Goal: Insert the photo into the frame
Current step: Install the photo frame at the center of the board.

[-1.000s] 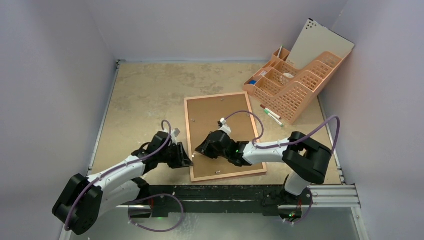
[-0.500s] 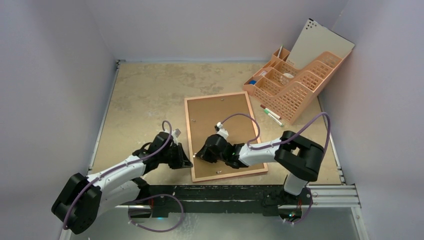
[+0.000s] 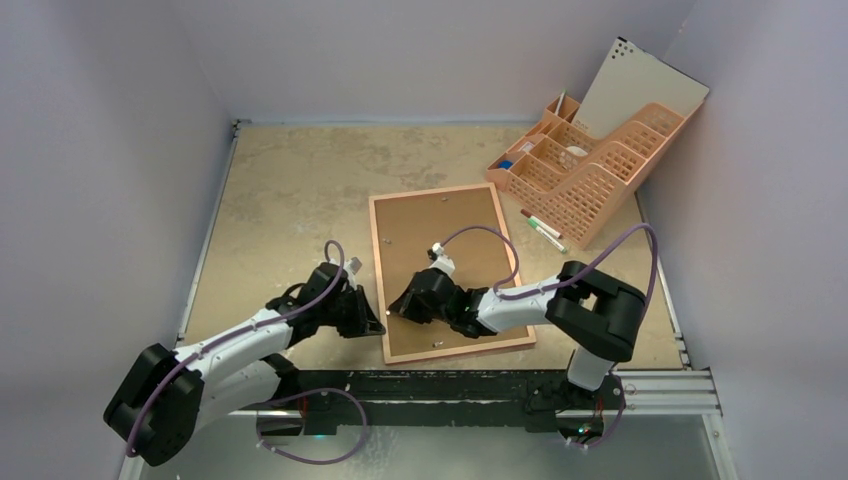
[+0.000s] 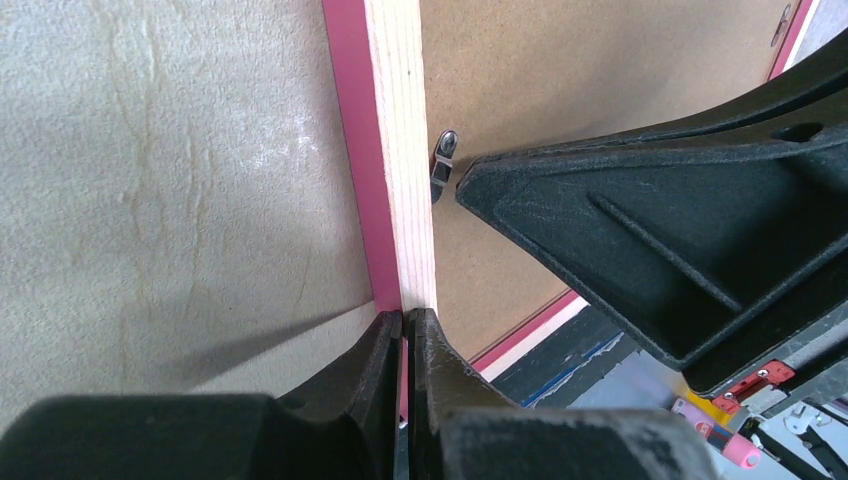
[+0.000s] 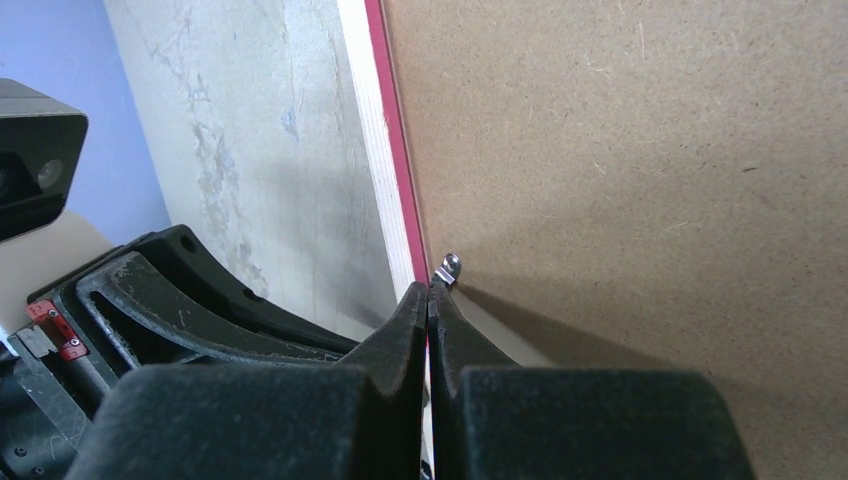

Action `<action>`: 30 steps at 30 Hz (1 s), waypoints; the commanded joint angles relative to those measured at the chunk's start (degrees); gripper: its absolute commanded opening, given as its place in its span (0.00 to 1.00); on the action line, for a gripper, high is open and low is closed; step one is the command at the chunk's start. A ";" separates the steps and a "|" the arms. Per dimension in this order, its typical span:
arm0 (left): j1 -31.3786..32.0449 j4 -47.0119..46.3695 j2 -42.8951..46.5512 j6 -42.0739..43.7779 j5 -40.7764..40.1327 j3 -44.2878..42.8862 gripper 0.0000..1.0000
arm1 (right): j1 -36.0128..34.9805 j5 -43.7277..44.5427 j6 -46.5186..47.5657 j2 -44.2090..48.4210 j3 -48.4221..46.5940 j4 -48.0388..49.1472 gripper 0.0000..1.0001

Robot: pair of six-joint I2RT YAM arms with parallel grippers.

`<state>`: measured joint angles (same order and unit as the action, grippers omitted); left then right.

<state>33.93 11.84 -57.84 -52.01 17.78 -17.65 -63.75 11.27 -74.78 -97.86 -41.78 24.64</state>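
Organiser (image 3: 590, 165), pens (image 3: 545, 230) right of frame (image 3: 432, 191); backing board (image 3: 440, 225) fills it.

Left arm (image 3: 235, 345) and right arm (image 3: 520, 305) extend low and inward, wrists facing each other. Left tool (image 3: 379, 322) jaws pressed together. Right tool (image 3: 392, 308) jaws fully closed. Tool tips lie just beside one another.

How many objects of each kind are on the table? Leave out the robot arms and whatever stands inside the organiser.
Picture frame: 1
Backing board: 1
Desk organiser: 1
Pens: 2
Total: 5
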 commanded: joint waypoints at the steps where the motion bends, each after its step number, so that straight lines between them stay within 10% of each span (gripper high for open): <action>1: 0.26 3.63 -1.09 0.72 -5.78 0.26 0.02 | -0.13 0.66 0.87 1.34 1.18 3.01 0.00; 30: 0.26 4.07 -0.34 0.50 -6.20 0.34 0.01 | -0.06 4.52 1.15 3.59 3.44 5.61 0.02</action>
<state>33.95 12.01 -57.74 -52.03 17.58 -17.69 -63.70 10.41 -74.72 -99.53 -40.18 30.28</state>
